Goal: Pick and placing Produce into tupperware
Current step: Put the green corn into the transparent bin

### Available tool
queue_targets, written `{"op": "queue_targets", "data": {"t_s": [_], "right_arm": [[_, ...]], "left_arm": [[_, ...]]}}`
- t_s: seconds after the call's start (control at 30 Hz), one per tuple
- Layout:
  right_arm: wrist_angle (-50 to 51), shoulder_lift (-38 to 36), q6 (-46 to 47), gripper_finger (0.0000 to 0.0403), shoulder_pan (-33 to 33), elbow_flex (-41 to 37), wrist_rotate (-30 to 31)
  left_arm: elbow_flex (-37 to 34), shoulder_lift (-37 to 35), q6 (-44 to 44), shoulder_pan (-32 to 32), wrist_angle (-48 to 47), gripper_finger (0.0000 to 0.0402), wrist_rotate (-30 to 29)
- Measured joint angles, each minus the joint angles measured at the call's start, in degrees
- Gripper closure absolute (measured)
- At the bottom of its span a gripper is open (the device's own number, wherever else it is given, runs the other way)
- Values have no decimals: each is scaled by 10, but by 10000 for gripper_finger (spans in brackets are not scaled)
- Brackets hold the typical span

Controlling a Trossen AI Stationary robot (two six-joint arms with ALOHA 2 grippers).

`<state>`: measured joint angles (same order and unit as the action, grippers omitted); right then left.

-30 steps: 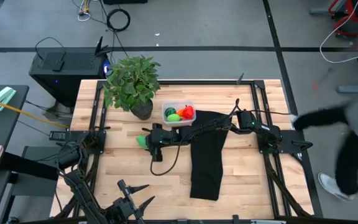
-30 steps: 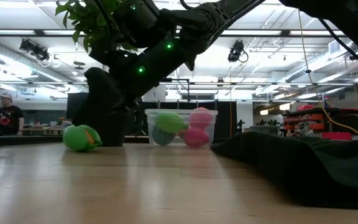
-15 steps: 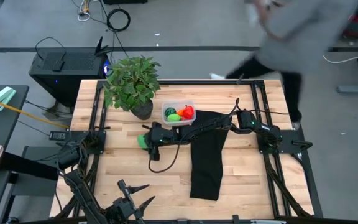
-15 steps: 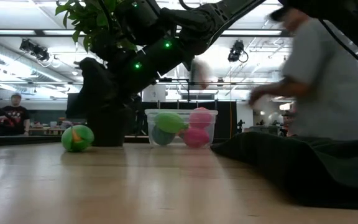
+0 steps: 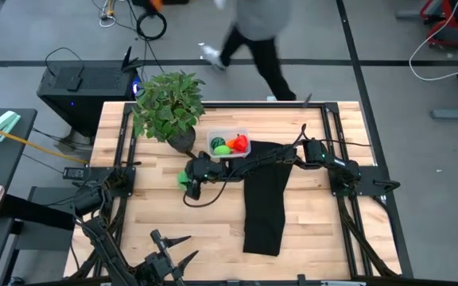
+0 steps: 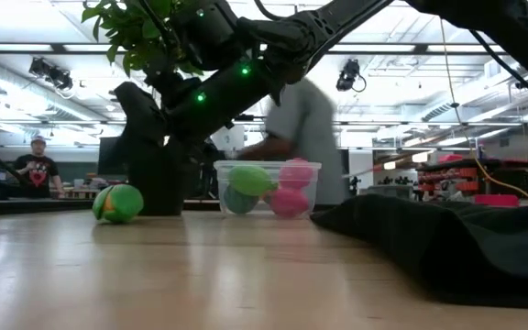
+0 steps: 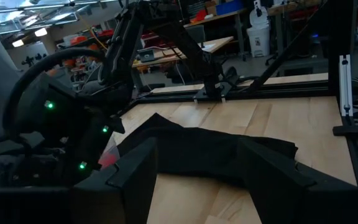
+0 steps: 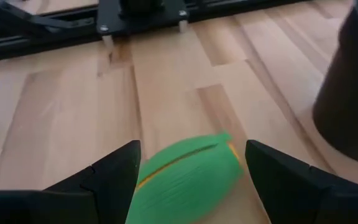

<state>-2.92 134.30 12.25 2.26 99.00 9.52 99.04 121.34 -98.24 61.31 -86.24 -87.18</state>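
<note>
— Where's the right gripper [image 8: 191, 171]?

— Left of centre in the high view, fingers spread wide around a light green toy [image 8: 188, 177] on the table [image 5: 308, 230], not closed on it.

— And the tupperware [image 5: 228, 144]?

— Just above and right of it, holding red and green produce, beside the plant pot [image 5: 181, 141].

— The left gripper [image 5: 165, 258]?

— Bottom edge, open, empty.

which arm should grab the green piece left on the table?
Right. Its tool is open, straddling the green piece beside the pot. The left tool waits at the table's near edge, far off.
</note>
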Motion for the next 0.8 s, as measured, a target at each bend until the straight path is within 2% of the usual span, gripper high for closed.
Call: {"op": "queue_targets", "data": {"t_s": [0.27,0.5,0.8], "right_arm": [[-1,0,2,108,2,0,-4],[18,0,-85,108,17,0,-25],[216,-58,-148,108,67,0,-24]], "left_arm": [[0,0,0,0,0,173,0],[0,0,0,-4,0,173,7],[0,-6,11,-43,-36,173,76]]}}
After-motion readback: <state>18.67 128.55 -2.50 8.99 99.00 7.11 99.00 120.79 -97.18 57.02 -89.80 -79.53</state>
